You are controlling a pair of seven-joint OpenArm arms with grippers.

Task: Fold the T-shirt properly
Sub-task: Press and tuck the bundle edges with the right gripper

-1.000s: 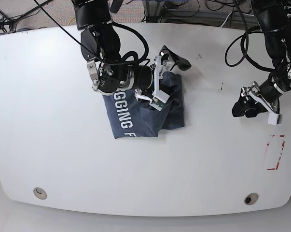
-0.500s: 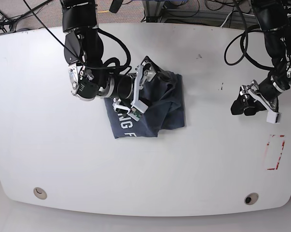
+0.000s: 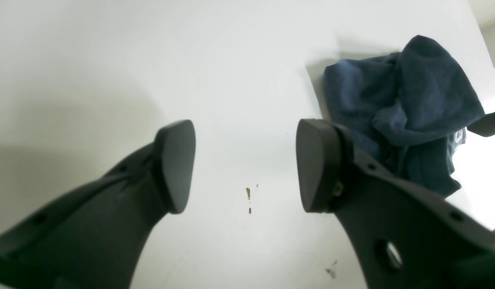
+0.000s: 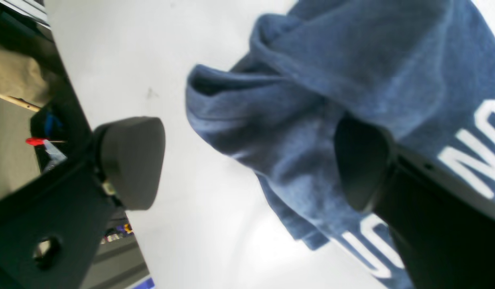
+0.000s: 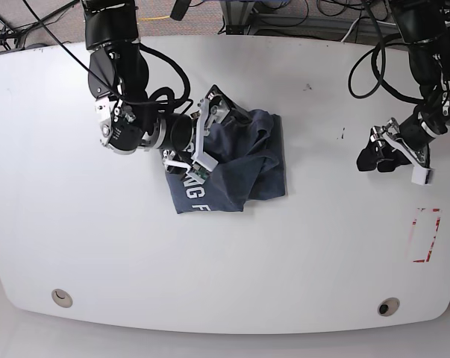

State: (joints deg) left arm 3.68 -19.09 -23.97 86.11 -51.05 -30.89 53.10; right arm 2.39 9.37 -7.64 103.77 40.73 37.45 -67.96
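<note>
The navy T-shirt (image 5: 243,160) with white lettering lies crumpled and partly folded in the middle of the white table (image 5: 284,261). My right gripper (image 5: 208,136) is open over the shirt's left part, with one finger above the cloth edge and one by the lettering. In the right wrist view the right gripper (image 4: 247,164) holds nothing, and the shirt (image 4: 311,80) fills the space between and behind its fingers. My left gripper (image 5: 375,158) is open and empty far to the right. In the left wrist view the left gripper (image 3: 247,164) hovers over bare table, and the shirt (image 3: 408,104) lies beyond it.
A red-outlined rectangle (image 5: 425,235) is marked near the table's right edge. Small dark specks (image 5: 342,134) lie between the shirt and the left gripper. Two round holes (image 5: 60,297) (image 5: 389,306) sit near the front edge. Cables hang along the back edge.
My right arm has drawn back to the left across the shirt with its jaws open. The shirt has stayed in place. The left arm has shifted only slightly.
</note>
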